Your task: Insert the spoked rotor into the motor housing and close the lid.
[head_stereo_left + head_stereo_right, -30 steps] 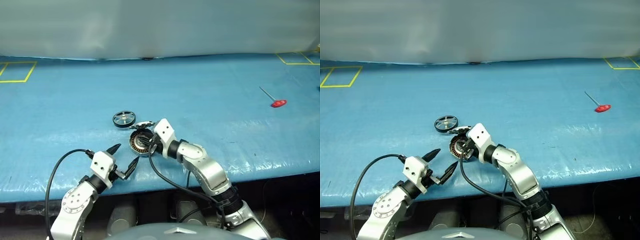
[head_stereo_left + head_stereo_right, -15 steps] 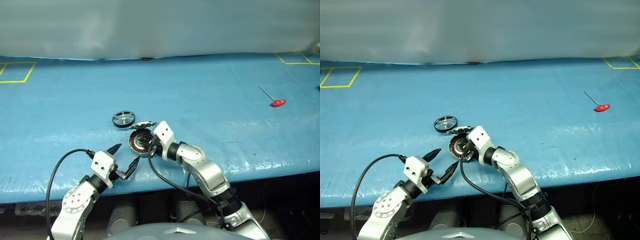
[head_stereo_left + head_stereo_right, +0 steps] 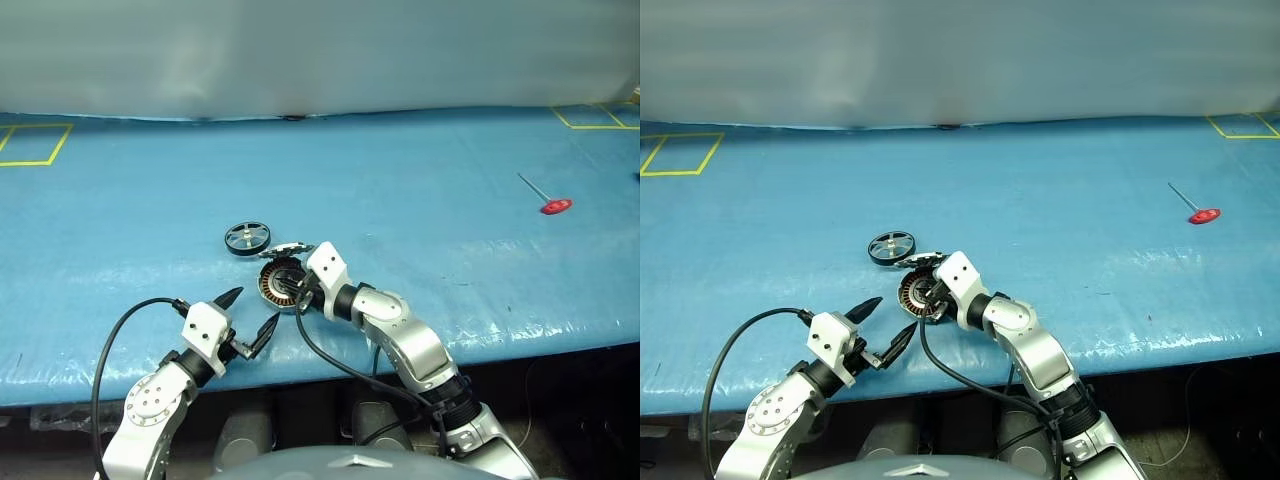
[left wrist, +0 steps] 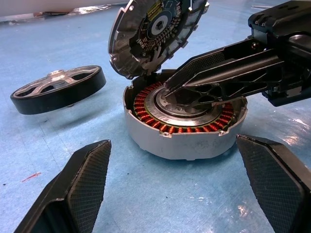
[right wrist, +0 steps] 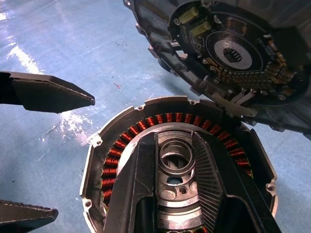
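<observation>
You've got a blue table cover (image 3: 420,200) w/ yellow taped squares (image 3: 35,143) at the far corners. Housing (image 4: 184,141) is light grey outside, copper-orange windings in a ring round a pale silver centre. Lid (image 4: 155,34) shows dark grey ribbed inside w/ a black circuit disc. Rotor (image 4: 58,90): black rim, silver spokes & hub. Left gripper (image 3: 249,319) & right gripper (image 4: 167,86) fingers are black, pads cross-hatched; wrists white & silver. Far right: a red-handled tool (image 3: 546,195) w/ thin grey shaft. Black cable (image 3: 110,350) loops by the left arm.
</observation>
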### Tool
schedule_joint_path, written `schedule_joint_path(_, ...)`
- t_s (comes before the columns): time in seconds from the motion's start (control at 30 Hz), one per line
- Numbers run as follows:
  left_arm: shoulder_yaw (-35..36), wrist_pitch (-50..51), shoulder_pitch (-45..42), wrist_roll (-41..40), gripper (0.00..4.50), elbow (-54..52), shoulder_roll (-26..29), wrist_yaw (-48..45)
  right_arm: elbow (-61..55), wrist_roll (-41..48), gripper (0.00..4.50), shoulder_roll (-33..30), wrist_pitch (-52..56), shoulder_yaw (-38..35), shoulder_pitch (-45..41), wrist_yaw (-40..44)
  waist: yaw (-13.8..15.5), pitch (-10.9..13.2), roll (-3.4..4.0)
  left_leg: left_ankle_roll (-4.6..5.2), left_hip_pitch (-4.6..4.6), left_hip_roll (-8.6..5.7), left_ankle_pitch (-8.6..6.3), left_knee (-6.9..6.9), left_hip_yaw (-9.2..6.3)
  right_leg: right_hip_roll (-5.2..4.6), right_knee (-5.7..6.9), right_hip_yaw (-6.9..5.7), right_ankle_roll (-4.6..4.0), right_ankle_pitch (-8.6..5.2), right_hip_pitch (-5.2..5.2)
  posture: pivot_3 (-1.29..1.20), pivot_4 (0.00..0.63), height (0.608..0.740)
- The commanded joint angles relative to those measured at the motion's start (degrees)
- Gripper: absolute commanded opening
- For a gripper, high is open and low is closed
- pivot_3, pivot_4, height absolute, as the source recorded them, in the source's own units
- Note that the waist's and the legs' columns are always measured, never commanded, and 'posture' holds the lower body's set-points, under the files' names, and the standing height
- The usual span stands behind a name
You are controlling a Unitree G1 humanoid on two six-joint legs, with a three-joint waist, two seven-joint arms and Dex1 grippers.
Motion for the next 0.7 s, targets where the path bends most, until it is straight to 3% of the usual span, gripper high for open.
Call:
schedule_joint_path(0.03,-0.08,-0.90,0.03,0.29,4.50,-0.60,-0.39,0.25,-1.16,0.06,0.68,-0.50,0.36,-0.33,0.22,0.23,0.00,0.00,0.00,0.00,0.00,0.00,0.00,0.00,0.00,0.00,0.00,0.00,0.00,0.00,0.00,0.00,0.150,0.740)
schedule_joint_path(0.33,-0.31,-1.07,-0.08,0.44,4.50,-0.15,-0.63,0.01,-2.29,0.89,0.68,-1.17,1.32,-0.80,0.11,0.50,0.01,-0.01,0.00,0.00,0.01,0.00,0.00,0.01,0.00,0.00,0.00,0.00,0.01,0.00,0.01,0.00,0.150,0.740)
schedule_joint_path(0.57,-0.34,-1.14,0.03,0.48,4.50,0.04,-0.68,-0.04,-4.09,3.09,2.98,0.15,2.59,-2.04,0.15,0.48,0.01,0.00,0.00,0.00,0.00,0.00,0.00,0.01,0.00,0.00,0.00,0.00,0.01,0.00,0.01,0.00,0.150,0.740)
schedule_joint_path(0.7,-0.27,-1.20,0.12,0.44,4.50,0.12,-0.75,-0.07,-8.72,7.53,2.98,0.97,4.66,-4.02,-0.18,1.80,0.01,0.00,0.00,0.00,0.00,0.00,0.00,0.01,0.00,0.00,0.00,0.00,0.02,0.01,0.00,0.00,0.150,0.740)
